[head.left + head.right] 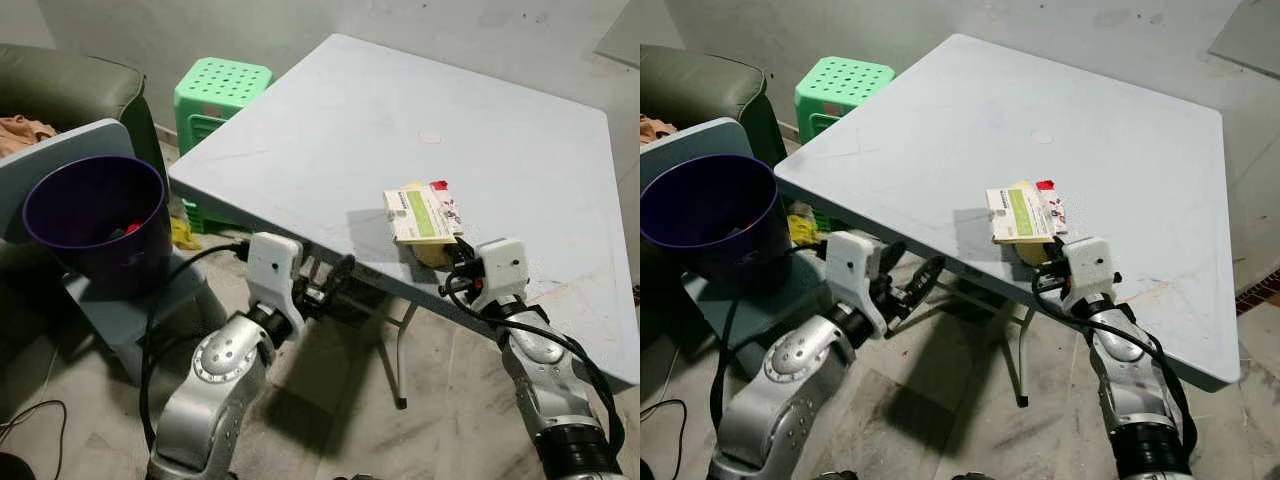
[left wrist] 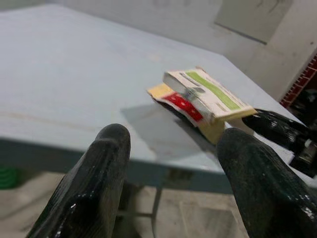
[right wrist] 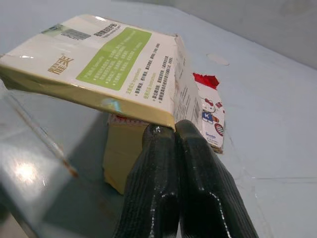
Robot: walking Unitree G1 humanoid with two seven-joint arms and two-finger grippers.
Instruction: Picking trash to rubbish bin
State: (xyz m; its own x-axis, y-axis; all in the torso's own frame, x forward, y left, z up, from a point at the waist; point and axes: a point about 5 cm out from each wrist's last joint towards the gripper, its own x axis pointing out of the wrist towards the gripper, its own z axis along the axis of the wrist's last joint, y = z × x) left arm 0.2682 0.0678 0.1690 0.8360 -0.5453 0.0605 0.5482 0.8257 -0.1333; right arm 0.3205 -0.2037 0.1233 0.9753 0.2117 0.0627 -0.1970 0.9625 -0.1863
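A white and green carton (image 1: 420,212) lies tilted on a yellow packet (image 3: 124,148) near the front edge of the pale blue table (image 1: 400,100). A red and white sweet wrapper (image 3: 210,116) sits just beyond it. My right gripper (image 1: 453,260) is at the carton's near corner with its fingers (image 3: 163,163) pressed together and touching the carton's underside. Whether they pinch anything cannot be made out. My left gripper (image 1: 335,283) hovers open just above the table's front edge, left of the carton (image 2: 208,94), holding nothing. A purple rubbish bin (image 1: 95,215) stands at the left.
The bin rests on a grey-blue chair (image 1: 70,150) beside a dark green sofa (image 1: 70,85). A green plastic stool (image 1: 220,90) stands behind the table's left corner. Thin table legs (image 1: 395,350) are under the front edge. A black cable (image 1: 25,420) lies on the floor.
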